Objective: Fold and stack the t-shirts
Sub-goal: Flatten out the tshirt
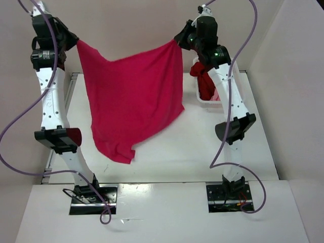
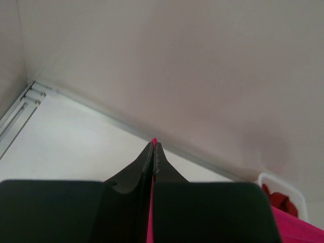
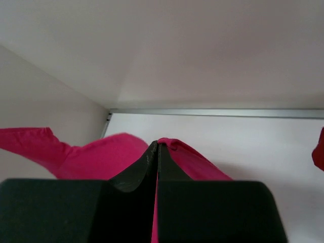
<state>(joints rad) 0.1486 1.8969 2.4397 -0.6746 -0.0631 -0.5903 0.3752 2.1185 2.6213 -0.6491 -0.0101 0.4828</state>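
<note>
A bright crimson-pink t-shirt (image 1: 134, 101) hangs spread between both arms, high above the table, its lower edge drooping toward the near left. My left gripper (image 1: 72, 41) is shut on its upper left corner; a thin pink strip shows between the jaws of that gripper (image 2: 154, 146). My right gripper (image 1: 181, 41) is shut on the upper right corner, and cloth (image 3: 101, 154) bulges on both sides of the gripper's (image 3: 157, 145) jaws. A dark red t-shirt (image 1: 203, 76) and a light pink one (image 1: 216, 94) lie in the white basket (image 1: 205, 103).
The white mesh basket stands at the back right of the white table (image 1: 172, 152), just behind the right arm. Beige walls (image 1: 283, 55) enclose the table on the back and both sides. A metal rail (image 2: 30, 98) runs along the table's edge.
</note>
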